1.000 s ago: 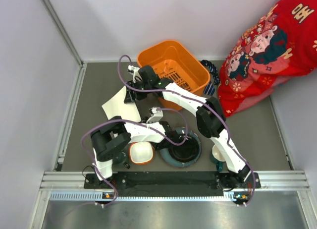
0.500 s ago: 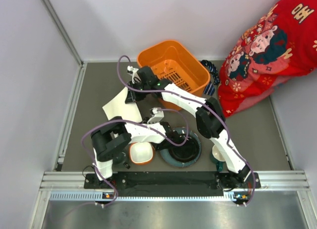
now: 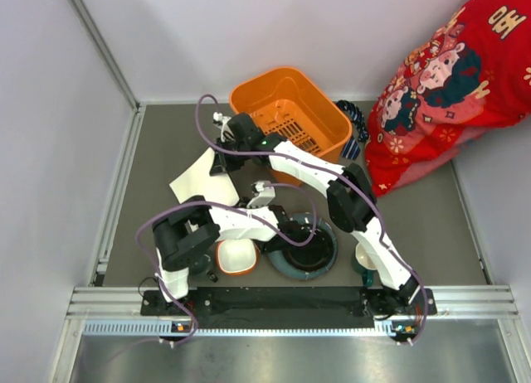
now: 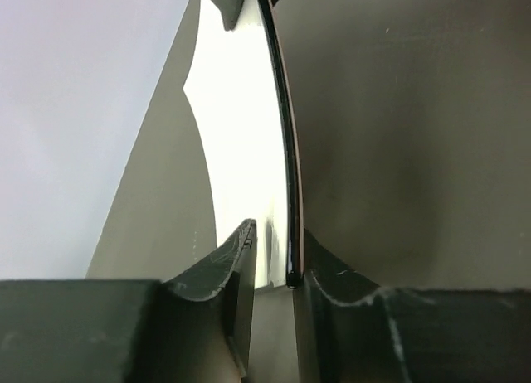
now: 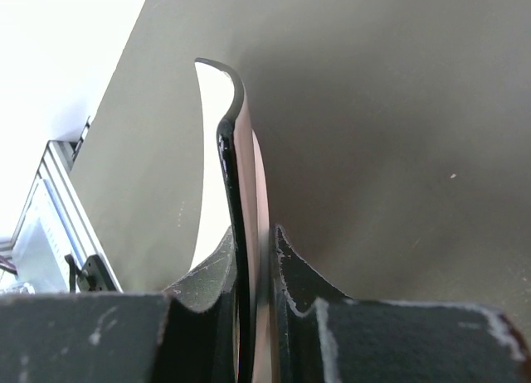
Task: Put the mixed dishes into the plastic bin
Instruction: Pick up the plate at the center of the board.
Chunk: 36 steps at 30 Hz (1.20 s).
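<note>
The white square plate (image 3: 199, 177) lies left of the orange plastic bin (image 3: 286, 109), its right edge raised. My right gripper (image 3: 221, 155) is shut on that edge, near the far corner; the right wrist view shows the rim (image 5: 214, 167) pinched between both fingers (image 5: 253, 230). My left gripper (image 3: 242, 202) is at the plate's near right corner, jaws narrowly apart around the rim (image 4: 236, 151), with a gap on one side (image 4: 278, 230). The blue-grey plate (image 3: 303, 250), orange bowl (image 3: 236, 255), cream mug (image 3: 365, 257) and teal cup (image 3: 359, 276) sit near the arm bases.
A striped blue necktie (image 3: 353, 122) lies right of the bin. A red patterned cloth (image 3: 448, 76) fills the far right corner. White walls stand at the left and back, and a metal rail (image 3: 290, 325) runs along the near edge.
My right gripper has shifted slightly with the plate's right edge, and the plate has tilted a little. The left arm has barely moved.
</note>
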Tool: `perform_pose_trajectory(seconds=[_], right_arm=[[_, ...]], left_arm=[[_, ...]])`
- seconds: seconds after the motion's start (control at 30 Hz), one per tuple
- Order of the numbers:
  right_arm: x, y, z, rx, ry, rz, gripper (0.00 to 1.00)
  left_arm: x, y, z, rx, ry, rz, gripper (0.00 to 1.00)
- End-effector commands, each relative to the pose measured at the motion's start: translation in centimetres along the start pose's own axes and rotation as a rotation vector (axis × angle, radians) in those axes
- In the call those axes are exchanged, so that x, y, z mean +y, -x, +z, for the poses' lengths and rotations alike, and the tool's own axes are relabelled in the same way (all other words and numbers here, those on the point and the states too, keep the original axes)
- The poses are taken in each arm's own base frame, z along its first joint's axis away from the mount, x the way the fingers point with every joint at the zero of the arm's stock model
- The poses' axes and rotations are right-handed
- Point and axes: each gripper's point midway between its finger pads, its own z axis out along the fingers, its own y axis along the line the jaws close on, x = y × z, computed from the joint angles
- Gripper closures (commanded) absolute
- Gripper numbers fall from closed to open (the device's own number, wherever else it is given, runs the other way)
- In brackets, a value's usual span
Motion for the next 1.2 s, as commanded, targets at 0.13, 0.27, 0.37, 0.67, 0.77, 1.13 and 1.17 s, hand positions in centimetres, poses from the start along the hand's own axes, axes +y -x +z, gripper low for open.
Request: perform_pose_trajectory(seconds=[0.13, 0.27, 0.37, 0.67, 0.77, 1.13, 1.17], right_arm=[[2.4, 3.1, -1.3, -0.073, 0.107, -0.087, 1.0], [2.4, 3.5, -1.6, -0.084, 0.11, -0.078, 1.0], [2.2, 4.1, -1.8, -0.097, 0.116, -0.064, 1.0], [0.8, 5.8, -2.3, -0.132, 0.099, -0.033, 1.0], [0.8, 6.6, -2.4, -0.145, 0.1, -0.036, 1.0], [0.7, 9.9, -3.8, -0.212, 0.109, -0.029, 1.0], [0.6, 10.2, -4.0, -0.217, 0.111, -0.026, 1.0]], left_arm=[[3.2, 3.9, 0.0, -0.119, 0.026, -0.032, 0.41], [3.5, 3.9, 0.0, -0.114, 0.025, -0.038, 0.22], [3.8, 4.1, -0.1, -0.11, 0.019, -0.062, 0.1], [3.8, 3.9, -0.5, -0.072, -0.069, -0.071, 0.01], [3.3, 4.0, -0.7, -0.062, -0.123, -0.139, 0.01], [2.7, 5.4, -2.1, -0.023, -0.29, -0.203, 0.01], [2.5, 5.3, -2.2, -0.02, -0.31, -0.2, 0.01]])
